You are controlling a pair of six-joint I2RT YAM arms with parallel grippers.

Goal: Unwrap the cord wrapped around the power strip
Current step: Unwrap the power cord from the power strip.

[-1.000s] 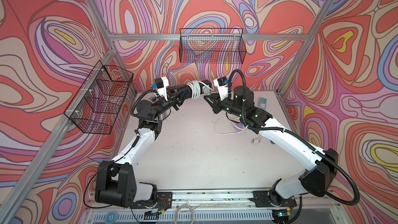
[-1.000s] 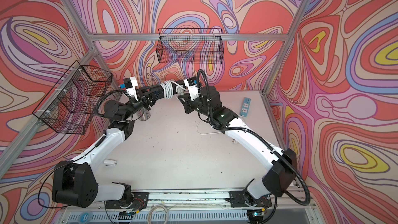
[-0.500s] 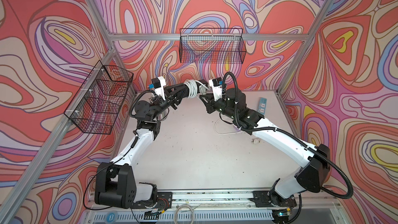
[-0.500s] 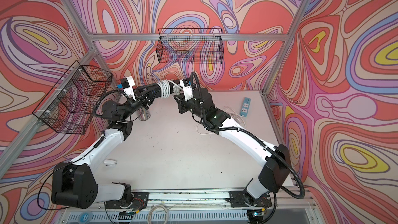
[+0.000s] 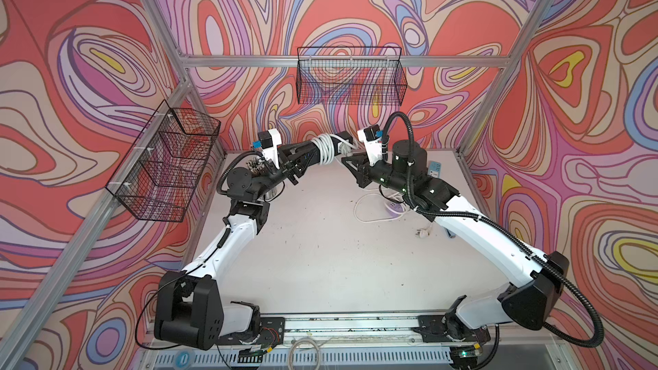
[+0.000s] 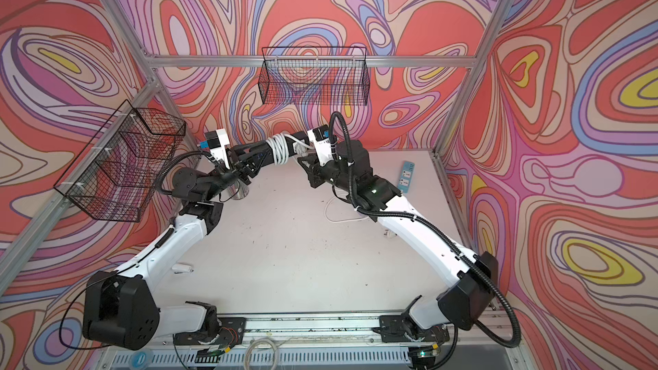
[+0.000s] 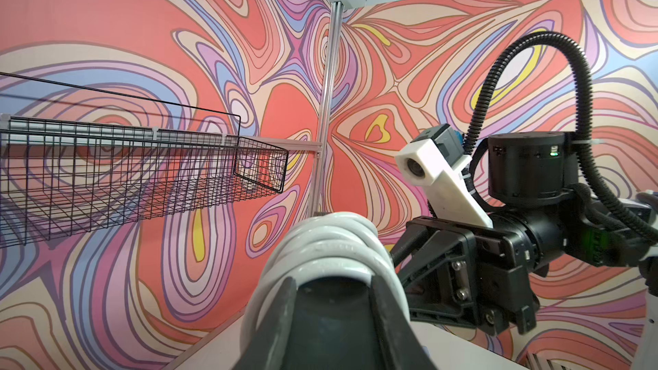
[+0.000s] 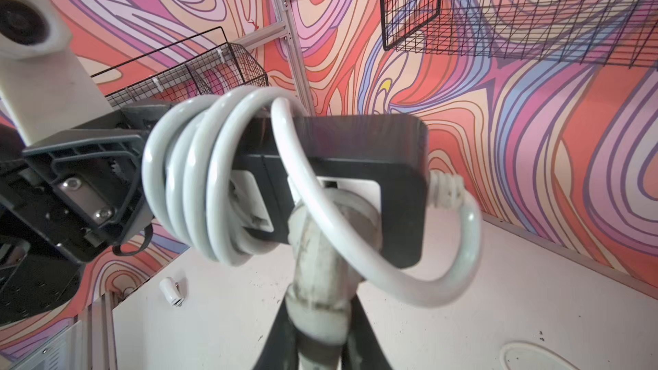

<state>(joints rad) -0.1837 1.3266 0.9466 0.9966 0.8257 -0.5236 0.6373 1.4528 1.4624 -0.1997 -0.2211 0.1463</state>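
The left gripper [image 7: 331,290] is clenched on one end of the black power strip [image 8: 356,151], which is held above the table [image 5: 320,261] at upper centre in both top views. The right gripper [image 8: 320,318] grasps the white plug [image 8: 320,272] just beneath the strip. The white cord [image 8: 199,172] coils several times around the strip's middle, and one looser loop curves from its free end back past the plug to the coils.

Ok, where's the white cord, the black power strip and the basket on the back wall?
cord [image 8: 178,179]: right wrist view, on the wound coils.
power strip [image 8: 356,140]: right wrist view, on its black body beyond the coils.
basket [image 5: 350,80]: in a top view, on its front mesh.
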